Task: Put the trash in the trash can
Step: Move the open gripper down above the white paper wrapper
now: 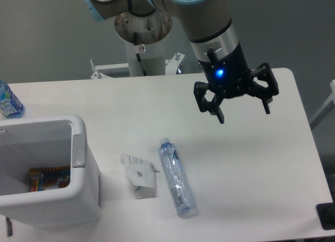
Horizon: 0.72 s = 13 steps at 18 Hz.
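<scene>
So the hand (243, 112) is hanging above the far right part of the white surface (251, 174), fingers spread wide with nothing in them and a blue light glowing on its body. Both bits of trash lie on the surface nearer the front: the crumpled paper carton (138, 175) and, just to its right, the crushed clear bottle (177, 177). The trash can (78, 184) sits at the near left with something colourful inside. An upright blue-label bottle (8, 102) stands at the far left edge.

Carton (138, 175) print, perhaps text, too small; nothing legible.
</scene>
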{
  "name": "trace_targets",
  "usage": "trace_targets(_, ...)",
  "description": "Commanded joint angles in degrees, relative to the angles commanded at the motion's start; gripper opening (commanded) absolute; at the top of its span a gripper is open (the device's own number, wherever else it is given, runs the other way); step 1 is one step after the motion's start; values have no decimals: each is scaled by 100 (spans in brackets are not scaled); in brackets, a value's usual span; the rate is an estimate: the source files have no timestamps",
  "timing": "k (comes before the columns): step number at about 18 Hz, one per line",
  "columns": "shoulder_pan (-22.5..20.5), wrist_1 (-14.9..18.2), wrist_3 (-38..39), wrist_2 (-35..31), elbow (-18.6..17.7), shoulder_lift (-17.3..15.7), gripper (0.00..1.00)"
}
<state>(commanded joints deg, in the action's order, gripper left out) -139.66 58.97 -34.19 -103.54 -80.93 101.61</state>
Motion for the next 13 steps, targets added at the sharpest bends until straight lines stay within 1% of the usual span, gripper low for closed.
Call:
trace_targets(4,44,9,62,70,-370,-36,100)
trace_targets(7,245,-9,114,70,-712,-36,100)
trace_targets(10,360,-26,526,88,-1160,-71,100)
trace_targets(13,501,-96,730,140,-1424,-36,100)
